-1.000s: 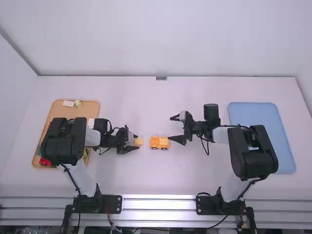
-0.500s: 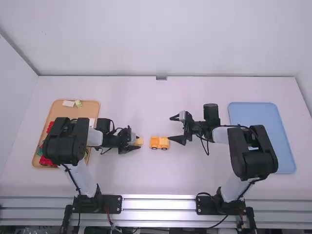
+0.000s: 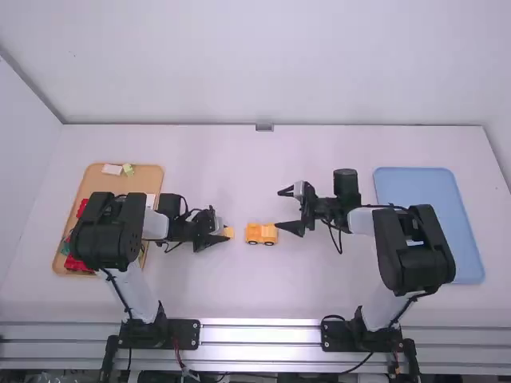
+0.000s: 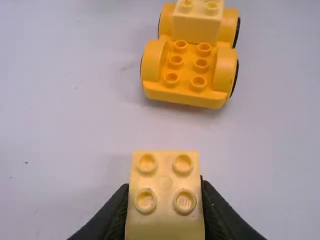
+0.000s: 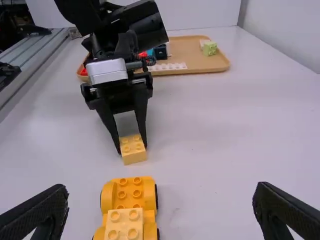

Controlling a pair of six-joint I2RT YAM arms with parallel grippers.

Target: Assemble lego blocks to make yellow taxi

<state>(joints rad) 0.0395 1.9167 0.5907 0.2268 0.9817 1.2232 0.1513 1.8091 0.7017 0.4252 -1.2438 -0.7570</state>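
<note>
Left end effector: mine, clamped on the loose yellow block, a finger against each side, studs up
Right end effector: mine, fingers wide apart, the near end of the wheeled base just beside one tip
Wheeled base: on the counter between my two end effectors, apart from the loose block; a paler block sits on its end nearer my right; the bare studs face my left
Next move: my judgement is to lift the loose block above stud height before crossing; square it to the base, line it up over the bare studs, lower it level; press straight down until no gap remains
Steadying: my right would do well to brace the base, since it may roll on its wheels; my left fingers should stay high on the block so they clear the wheel arches
Hard to make out: the loose block's underside, and whether it touches the counter; the paler block's far end is cut off in my left wrist view; my left arm covers part of the orange tray
</note>
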